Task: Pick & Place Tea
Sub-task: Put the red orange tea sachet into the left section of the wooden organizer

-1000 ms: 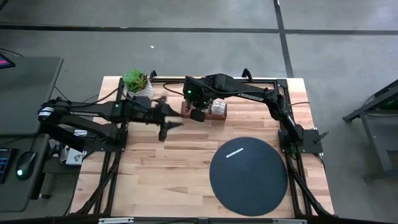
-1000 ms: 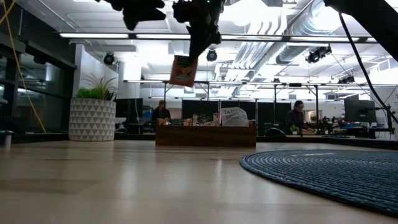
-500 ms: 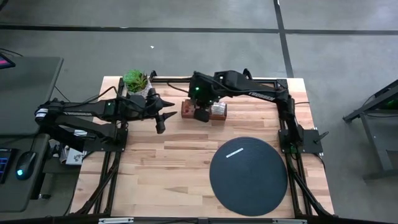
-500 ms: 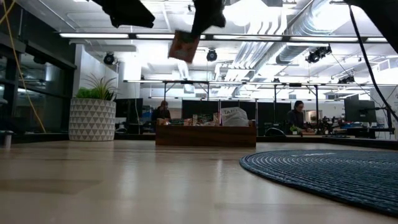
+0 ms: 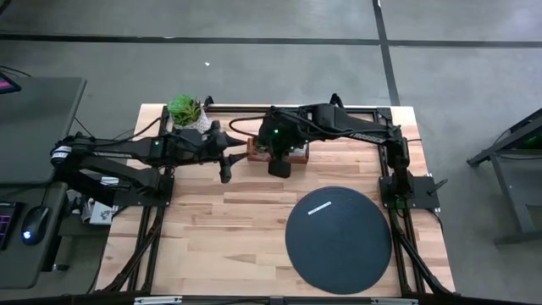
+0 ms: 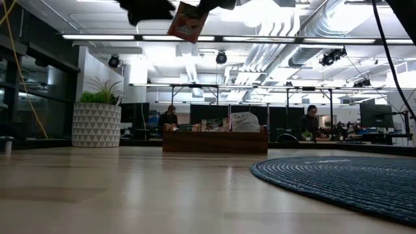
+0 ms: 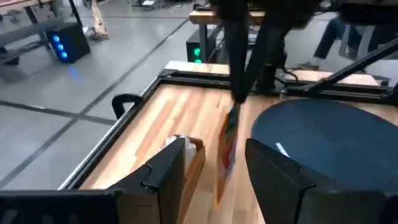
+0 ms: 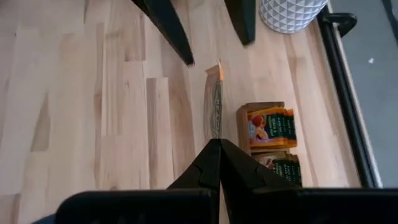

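Note:
My right gripper (image 5: 280,164) is shut on an orange-red tea sachet (image 6: 187,21), high above the table beside the wooden tray (image 5: 279,151). The sachet shows edge-on in the right wrist view (image 8: 216,102) and in the left wrist view (image 7: 227,146). My left gripper (image 5: 230,158) is open just to the sachet's left, its two fingers (image 8: 171,31) pointing at the sachet without touching it. Orange and green sachets (image 8: 270,127) stand on edge in the tray. One thin white stripe shows on the black disc (image 5: 339,246). My right gripper pinches the sachet by one edge (image 8: 215,134) between its two fingertips (image 8: 211,158). The fingers come from above. The sachet hangs below them, tilted (image 6: 188,23), lifted clear of the tray and the table.
A potted plant (image 5: 185,110) stands at the table's far left corner, close behind my left gripper. The black disc fills the near right part of the table. Bare wood (image 5: 212,237) lies at the near left. People sit in the room beyond the table.
My right gripper has risen with the sachet and gone a little toward the table's right and near edges. The sachet hung upright below the fingers before and now hangs tilted, much higher above the table.

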Robot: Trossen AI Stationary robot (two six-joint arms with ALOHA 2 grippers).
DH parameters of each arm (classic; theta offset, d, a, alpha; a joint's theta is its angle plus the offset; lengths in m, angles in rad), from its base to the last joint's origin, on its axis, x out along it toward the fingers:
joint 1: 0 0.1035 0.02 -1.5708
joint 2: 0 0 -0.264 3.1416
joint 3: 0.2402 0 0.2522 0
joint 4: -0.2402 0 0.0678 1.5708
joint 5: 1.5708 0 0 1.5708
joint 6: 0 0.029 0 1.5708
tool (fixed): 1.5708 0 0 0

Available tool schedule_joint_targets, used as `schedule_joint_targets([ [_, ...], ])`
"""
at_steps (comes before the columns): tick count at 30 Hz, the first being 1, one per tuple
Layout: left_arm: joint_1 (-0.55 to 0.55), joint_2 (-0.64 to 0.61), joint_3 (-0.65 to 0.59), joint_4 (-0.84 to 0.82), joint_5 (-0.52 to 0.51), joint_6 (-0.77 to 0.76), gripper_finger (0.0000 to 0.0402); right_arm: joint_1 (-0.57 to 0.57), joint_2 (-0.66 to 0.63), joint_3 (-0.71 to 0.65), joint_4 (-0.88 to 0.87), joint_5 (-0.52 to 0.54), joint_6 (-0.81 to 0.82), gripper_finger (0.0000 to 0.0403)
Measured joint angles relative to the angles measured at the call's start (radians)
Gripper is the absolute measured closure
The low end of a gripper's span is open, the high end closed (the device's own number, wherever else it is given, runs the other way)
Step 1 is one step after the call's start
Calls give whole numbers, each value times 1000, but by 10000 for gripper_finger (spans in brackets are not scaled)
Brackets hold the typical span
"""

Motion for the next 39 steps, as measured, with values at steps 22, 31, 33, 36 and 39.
schedule_joint_targets([
  [22, 0, 125, -4, 101, 104, -100, 271, 19, 0, 0, 8, 29, -16, 403],
  [31, 0, 119, -4, 100, 100, -101, 393, 19, 0, 0, 5, 31, -27, 403],
  [33, 0, 119, -4, 97, 97, -105, 390, 18, 0, 0, 4, 34, -15, 402],
  [36, 0, 121, -4, 89, 91, -108, 397, 17, 2, 0, 2, 54, 5, 402],
  [39, 1, 121, -3, 77, 73, -108, 398, 17, 2, 0, -12, 117, 20, 398],
])
